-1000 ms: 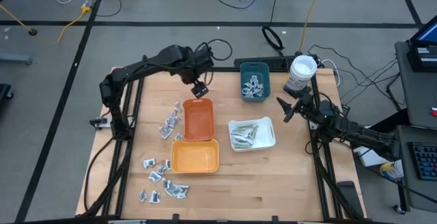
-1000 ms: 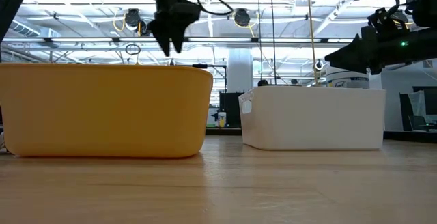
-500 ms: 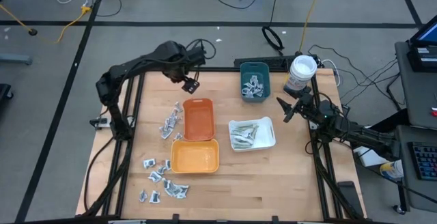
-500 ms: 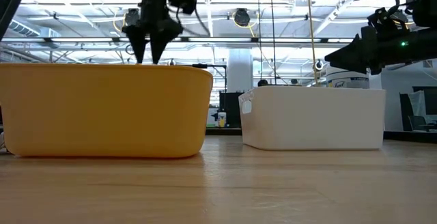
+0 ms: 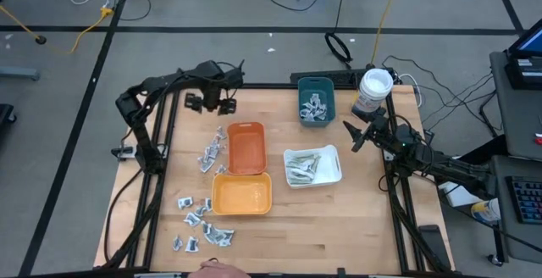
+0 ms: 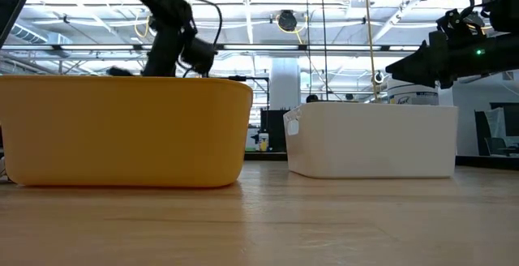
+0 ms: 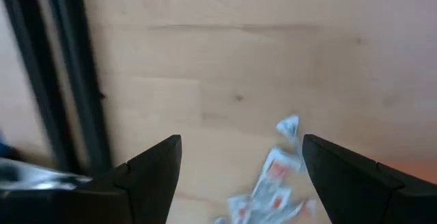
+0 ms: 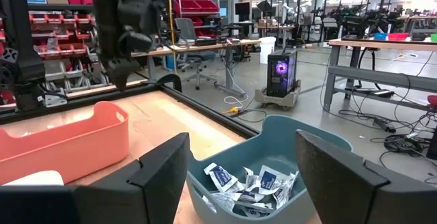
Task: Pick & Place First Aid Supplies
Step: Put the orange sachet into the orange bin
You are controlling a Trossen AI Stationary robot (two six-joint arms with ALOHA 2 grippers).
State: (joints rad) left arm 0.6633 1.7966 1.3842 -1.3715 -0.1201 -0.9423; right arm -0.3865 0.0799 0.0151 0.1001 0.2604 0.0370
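High view: left claw (image 5: 206, 102) hangs wide and empty over bare worktop (image 5: 339, 219), just past the far end of the orange tray (image 5: 246, 148); right claw (image 5: 356, 136) also wide and empty, parked beside the white tub (image 5: 373, 90), well off from the orange tray. Loose sachets (image 5: 212, 152) lie scattered flat on the wood against the left side of the orange tray, more in a second cluster (image 5: 201, 223) by the near-left corner of the yellow tray (image 5: 242, 195). The teal tray (image 5: 316, 98) already holds a pile of sachets and the white tray (image 5: 312, 166) holds the slim strips. Left wrist view shows a few packets (image 7: 273, 179) between the open fingers (image 7: 147, 169), blurred, so I can't tell which overlap. Handling guess: near weightless, thin foil, floppy and slick, lying flush on the wood, so little for the fingers to catch. Best bet is to pinch across the narrow width at a raised or crinkled edge, coming straight down. Risk: dragging a neighbour or lifting two at once.
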